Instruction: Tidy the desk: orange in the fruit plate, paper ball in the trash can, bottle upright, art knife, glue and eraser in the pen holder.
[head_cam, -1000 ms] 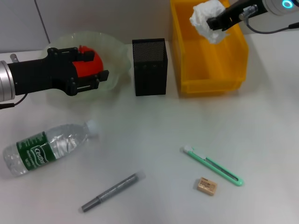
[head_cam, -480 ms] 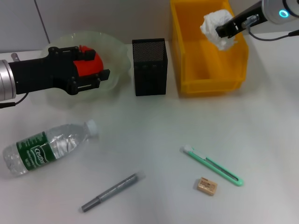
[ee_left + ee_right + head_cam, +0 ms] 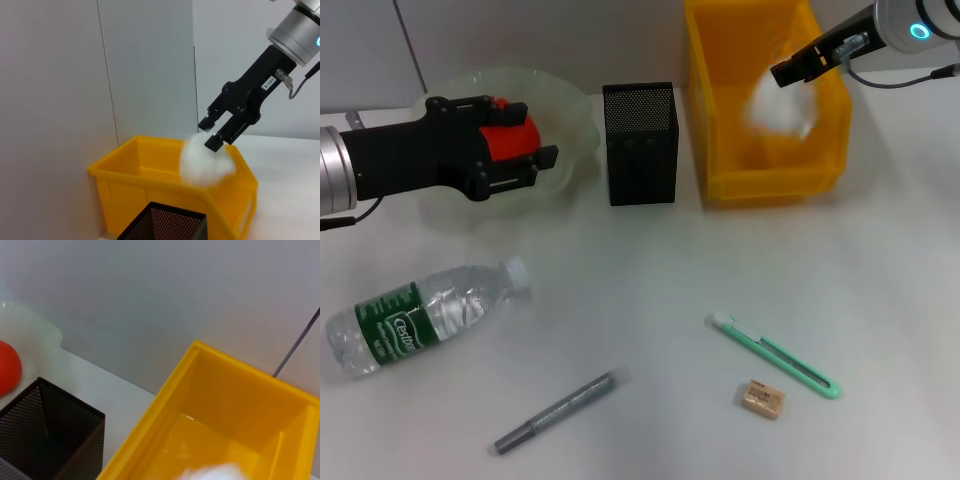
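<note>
Head view showed one bottle [image 3: 425, 315] lying flat on the worktop [image 3: 650, 270], with one glue stick [image 3: 556, 411], one art knife [image 3: 775, 354] and one eraser [image 3: 761, 398]. One orange [image 3: 508, 140] sat in the fruit plate [image 3: 565, 105], partly behind the left gripper [image 3: 525, 155]; whether it gripped the fruit, I cannot tell. Left wrist view showed the right gripper [image 3: 214, 134] spread, empty, one paper ball [image 3: 206, 162] just below it, over the trash can [image 3: 145, 172]. Right wrist view showed one pen holder [image 3: 47, 440] beside that bin.

Paper ball [image 3: 778, 105] motion-blurred inside the yellow bin [image 3: 720, 150]; orange [image 3: 508, 140] partly hidden behind left gripper [image 3: 525, 158]; bin's top cropped.
</note>
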